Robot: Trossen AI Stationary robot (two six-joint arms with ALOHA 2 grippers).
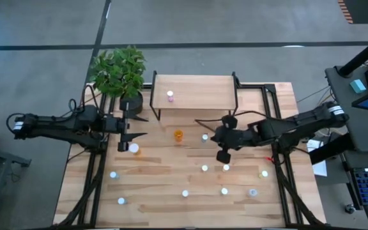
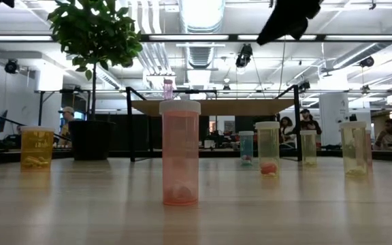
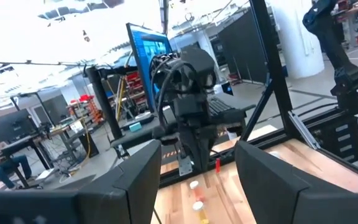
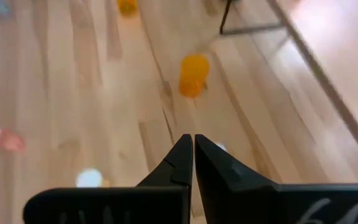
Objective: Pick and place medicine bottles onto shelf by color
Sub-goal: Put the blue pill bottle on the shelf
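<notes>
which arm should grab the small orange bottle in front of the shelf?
Either could. The orange bottle stands between both. The right gripper points at it but its jaws are shut; the left gripper already has its jaws open. Slight edge: left.

Seen from overhead, the table (image 1: 171, 185), the shelf (image 1: 195, 92) and both arms fill the frame. A second camera sits at tabletop height, close behind a pink bottle (image 2: 180, 151), facing the shelf (image 2: 209, 106) and the room beyond. The left wrist camera looks level across at the right arm (image 3: 188, 106); the right wrist camera looks down on the table (image 4: 73, 93), near an orange bottle (image 4: 193, 74)
</notes>
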